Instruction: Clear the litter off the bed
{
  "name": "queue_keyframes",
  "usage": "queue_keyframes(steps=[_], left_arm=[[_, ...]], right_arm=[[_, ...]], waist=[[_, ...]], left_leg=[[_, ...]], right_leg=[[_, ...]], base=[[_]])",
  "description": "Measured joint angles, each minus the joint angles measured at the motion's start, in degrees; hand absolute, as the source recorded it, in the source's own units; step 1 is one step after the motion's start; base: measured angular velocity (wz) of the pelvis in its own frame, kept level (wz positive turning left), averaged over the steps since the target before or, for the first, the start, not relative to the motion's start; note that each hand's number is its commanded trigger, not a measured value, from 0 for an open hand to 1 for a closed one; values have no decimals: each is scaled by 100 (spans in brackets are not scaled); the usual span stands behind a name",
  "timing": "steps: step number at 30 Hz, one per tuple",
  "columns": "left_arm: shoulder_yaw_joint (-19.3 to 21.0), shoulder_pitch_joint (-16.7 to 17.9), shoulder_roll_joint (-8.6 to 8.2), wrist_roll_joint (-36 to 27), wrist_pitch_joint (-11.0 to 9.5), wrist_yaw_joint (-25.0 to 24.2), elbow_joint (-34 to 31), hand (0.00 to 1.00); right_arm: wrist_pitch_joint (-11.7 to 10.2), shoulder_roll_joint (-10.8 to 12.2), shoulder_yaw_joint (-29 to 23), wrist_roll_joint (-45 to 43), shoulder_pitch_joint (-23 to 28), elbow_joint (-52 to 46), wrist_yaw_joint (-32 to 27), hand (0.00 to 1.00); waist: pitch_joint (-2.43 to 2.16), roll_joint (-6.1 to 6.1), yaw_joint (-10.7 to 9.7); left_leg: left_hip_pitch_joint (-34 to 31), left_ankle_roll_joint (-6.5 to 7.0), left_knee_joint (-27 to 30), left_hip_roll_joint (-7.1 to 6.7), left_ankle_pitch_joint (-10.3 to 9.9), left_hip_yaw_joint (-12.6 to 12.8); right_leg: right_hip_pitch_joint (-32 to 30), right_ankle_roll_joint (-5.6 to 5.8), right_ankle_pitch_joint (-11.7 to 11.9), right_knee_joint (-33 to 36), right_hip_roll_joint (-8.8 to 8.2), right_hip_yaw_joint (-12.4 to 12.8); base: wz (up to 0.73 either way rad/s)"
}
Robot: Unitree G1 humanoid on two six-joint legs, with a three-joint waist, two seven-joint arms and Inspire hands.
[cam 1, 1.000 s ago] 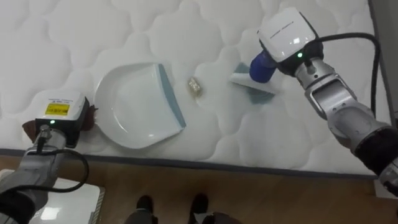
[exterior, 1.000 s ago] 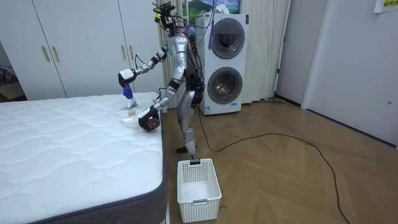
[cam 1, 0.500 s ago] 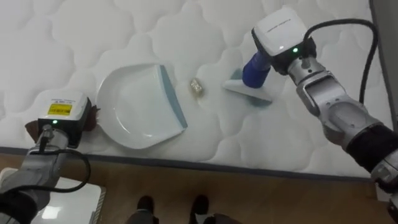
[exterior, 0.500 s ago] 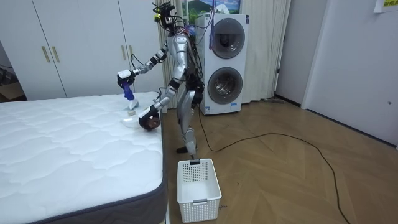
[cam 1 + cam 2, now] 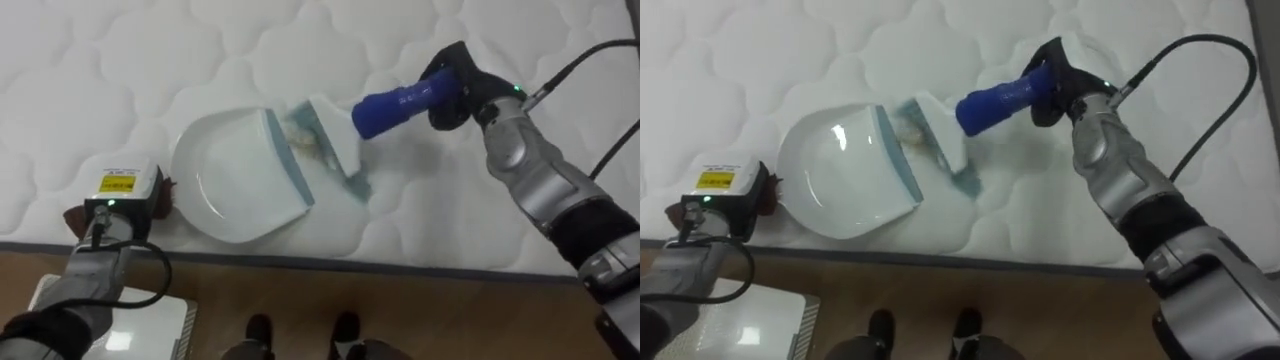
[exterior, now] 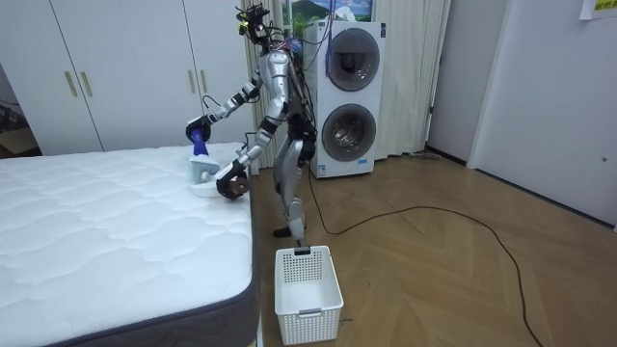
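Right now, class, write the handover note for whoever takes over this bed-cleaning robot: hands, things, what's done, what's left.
Right hand: shut on the brush, its head at the dustpan lip.
Left hand: at the dustpan's rear end, by the mattress edge.
Done: scrap lies at the lip, against the brush head.
Left: probably push it fully in, lift the pan, empty it.

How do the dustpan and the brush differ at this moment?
The dustpan is a wide white scoop lying flat on the mattress; the brush is narrow, with a blue handle, tilted head-down. The brush's handle is gripped by the right hand; the dustpan's end sits at the left hand. Both have teal edges and meet at the dustpan's lip.
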Motion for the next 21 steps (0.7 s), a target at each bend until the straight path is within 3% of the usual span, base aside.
queue_keyframes(steps=[4,6,12,21], left_arm=[[-1,-13,-49,-1,-7,-5,5,100],[-7,-69,-100,-1,-50,-13,75,100],[0,-110,-291,2,-61,-42,160,100],[36,-96,-310,-8,-139,-159,241,100]], right_arm=[[-255,341,2,592,0,66,241,100],[-354,401,2,676,0,64,343,100],[-511,407,-189,729,-1,60,682,100],[-520,395,-199,730,2,103,910,100]], waist=[[10,17,-25],[15,38,-34],[27,73,-66],[30,108,-93]], left_leg=[[-3,15,-5,-11,9,33],[-17,39,-13,-34,24,31],[-24,110,-27,-107,61,57],[39,117,-22,-113,59,79]], right_leg=[[11,27,-16,-1,-19,-5],[17,39,-24,3,-70,-47],[5,115,-64,98,-203,-89],[10,114,-75,208,-253,-78]], base=[[5],[13],[10],[0]])
